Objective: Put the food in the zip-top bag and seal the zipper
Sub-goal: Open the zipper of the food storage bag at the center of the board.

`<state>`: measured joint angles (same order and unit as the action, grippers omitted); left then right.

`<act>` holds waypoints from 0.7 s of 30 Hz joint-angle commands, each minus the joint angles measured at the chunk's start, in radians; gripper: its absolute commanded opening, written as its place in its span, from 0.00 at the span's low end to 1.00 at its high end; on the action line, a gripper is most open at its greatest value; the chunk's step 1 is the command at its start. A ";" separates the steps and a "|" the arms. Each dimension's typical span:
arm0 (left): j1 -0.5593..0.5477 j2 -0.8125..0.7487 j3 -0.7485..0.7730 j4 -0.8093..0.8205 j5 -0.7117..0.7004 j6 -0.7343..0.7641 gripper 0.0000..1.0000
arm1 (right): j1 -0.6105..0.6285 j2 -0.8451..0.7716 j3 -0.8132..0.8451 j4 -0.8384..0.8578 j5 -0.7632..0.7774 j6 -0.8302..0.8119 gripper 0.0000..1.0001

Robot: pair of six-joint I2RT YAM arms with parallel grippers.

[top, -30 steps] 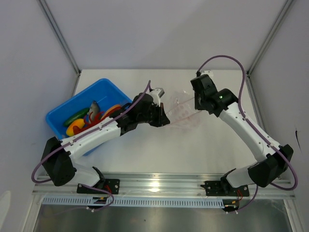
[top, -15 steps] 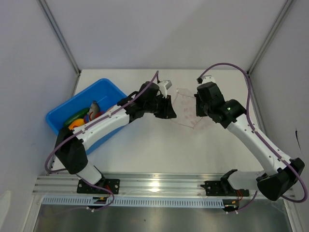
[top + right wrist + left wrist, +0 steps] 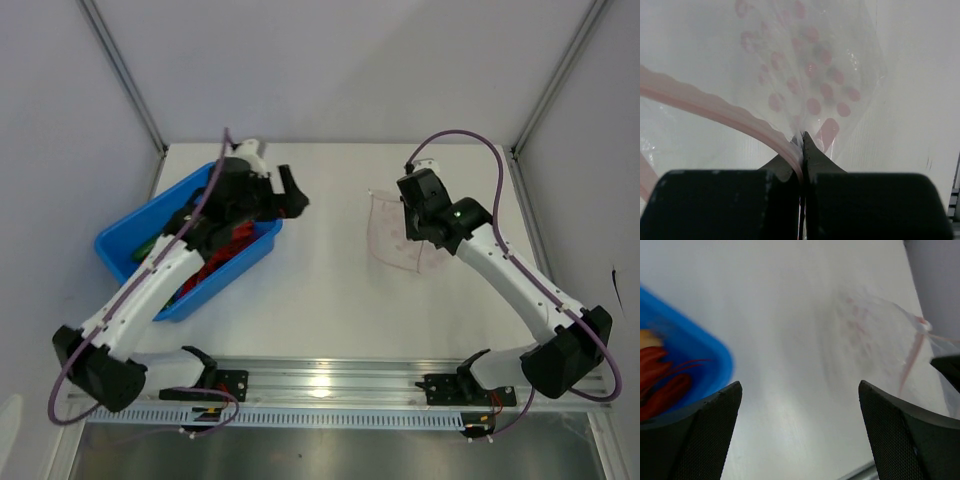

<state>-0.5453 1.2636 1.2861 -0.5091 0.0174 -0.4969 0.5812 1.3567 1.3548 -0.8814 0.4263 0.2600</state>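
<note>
The zip-top bag (image 3: 388,238) is clear with pink dots and hangs at the table's centre right. My right gripper (image 3: 412,230) is shut on its mouth edge. In the right wrist view the jaws (image 3: 801,141) pinch the pink zipper (image 3: 715,104), with the dotted bag (image 3: 815,75) beyond them. My left gripper (image 3: 294,197) is open and empty above the right rim of the blue bin. Its fingers (image 3: 705,430) frame bare table, and the bag (image 3: 875,335) lies further off. The food is in the bin: a red lobster (image 3: 213,262) (image 3: 660,387) and a green piece (image 3: 150,243), mostly under my left arm.
The blue bin (image 3: 115,250) stands at the left of the white table (image 3: 320,290), and its corner (image 3: 690,352) appears in the left wrist view. Walls close in on the left, back and right. A metal rail (image 3: 330,385) runs along the near edge.
My left gripper let go of the bag, opened wide and swung left to the bin. The right gripper stayed shut on the zipper edge, and the bag now hangs from it alone.
</note>
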 commanded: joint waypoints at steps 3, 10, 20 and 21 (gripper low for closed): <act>0.235 -0.193 -0.109 -0.181 -0.174 -0.048 1.00 | -0.011 0.013 0.056 -0.025 0.031 -0.007 0.00; 0.533 -0.351 -0.332 -0.226 -0.096 0.004 1.00 | -0.012 0.015 0.053 -0.030 -0.030 -0.028 0.00; 0.831 -0.441 -0.423 -0.278 -0.183 0.047 1.00 | -0.011 0.009 -0.019 0.013 -0.148 -0.030 0.00; 0.831 -0.449 -0.427 -0.278 -0.200 0.050 0.99 | -0.007 0.009 -0.025 0.018 -0.161 -0.030 0.00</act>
<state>0.2783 0.8543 0.8600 -0.7837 -0.0975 -0.4706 0.5724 1.3716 1.3449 -0.8970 0.3256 0.2348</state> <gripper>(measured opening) 0.994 0.003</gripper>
